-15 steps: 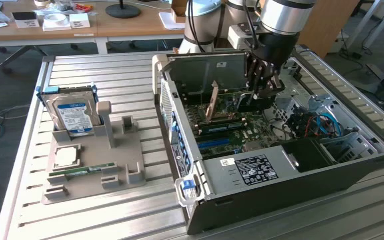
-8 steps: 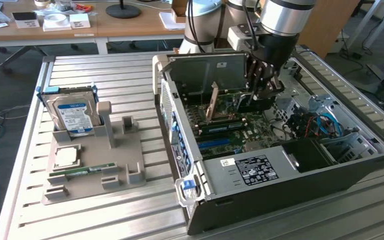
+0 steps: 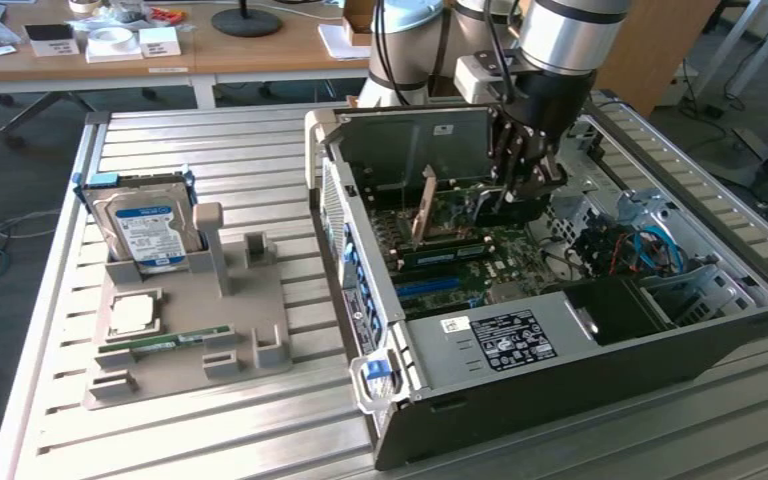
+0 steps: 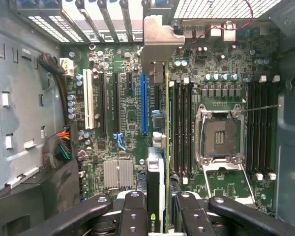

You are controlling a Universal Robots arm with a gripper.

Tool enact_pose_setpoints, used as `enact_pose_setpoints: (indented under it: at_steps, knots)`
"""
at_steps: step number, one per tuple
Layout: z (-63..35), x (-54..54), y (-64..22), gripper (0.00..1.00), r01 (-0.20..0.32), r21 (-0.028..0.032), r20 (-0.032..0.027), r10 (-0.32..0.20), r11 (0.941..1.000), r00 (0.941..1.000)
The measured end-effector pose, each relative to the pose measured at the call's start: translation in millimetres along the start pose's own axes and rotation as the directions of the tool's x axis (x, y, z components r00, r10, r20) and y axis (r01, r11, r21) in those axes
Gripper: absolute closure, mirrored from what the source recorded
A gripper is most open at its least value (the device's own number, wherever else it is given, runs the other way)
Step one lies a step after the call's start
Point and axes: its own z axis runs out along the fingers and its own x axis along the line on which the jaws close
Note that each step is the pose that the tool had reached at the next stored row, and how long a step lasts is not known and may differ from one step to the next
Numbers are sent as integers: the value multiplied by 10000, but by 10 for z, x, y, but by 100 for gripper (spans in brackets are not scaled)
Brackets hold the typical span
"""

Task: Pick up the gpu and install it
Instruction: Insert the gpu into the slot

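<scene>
slatted aluminium worktop carries an open grey steel computer case, side panel off, with its green motherboard facing up. the black two-fingered claw hangs inside the case above the board. it is closed narrow on the thin dark circuit-board gpu, which it holds on edge, blade-like.

the card's long axis runs straight away from the claw toward the case's rear wall. its pale metal end bracket leads and stands close to the row of rear slot openings. that axis lies parallel to the long blue expansion slot, but not over it. in the wrist view the card's edge sits just beside the slot, between it and the black memory slots (how high the lower edge stands above the board is hidden). so the seating, i judge, turns on a small sideways offset toward the blue slot, not on any turning of the card.
</scene>
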Motion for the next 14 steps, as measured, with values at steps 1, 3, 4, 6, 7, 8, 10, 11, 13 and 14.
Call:
enact_pose_setpoints:
  at_steps: [1, 3, 4, 6, 7, 8, 10, 11, 13, 14]
  knots:
    - [1, 0, 0, 73, 0, -1, -3, 0, 10000, 10000]
    - [0, 0, 0, 73, 0, -2, -4, 0, 10000, 10000]
    - [1, 0, 0, 73, 0, -1, -3, 0, 10000, 10000]
    - [0, 0, 0, 73, 0, -2, -4, 0, 10000, 10000]
    - [1, 0, 0, 73, 0, -2, -4, 0, 10000, 10000]
    - [2, 1, 0, 73, 0, -2, -6, 0, 10000, 10000]
    - [4, 0, 0, 73, 0, -2, -4, 0, 10000, 10000]
    - [5, 0, 0, 73, 0, -2, -4, 0, 10000, 10000]
    - [6, 0, 0, 73, 0, -2, -4, 0, 10000, 10000]
    - [6, 1, 0, 73, 0, -1, -3, 0, 10000, 10000]
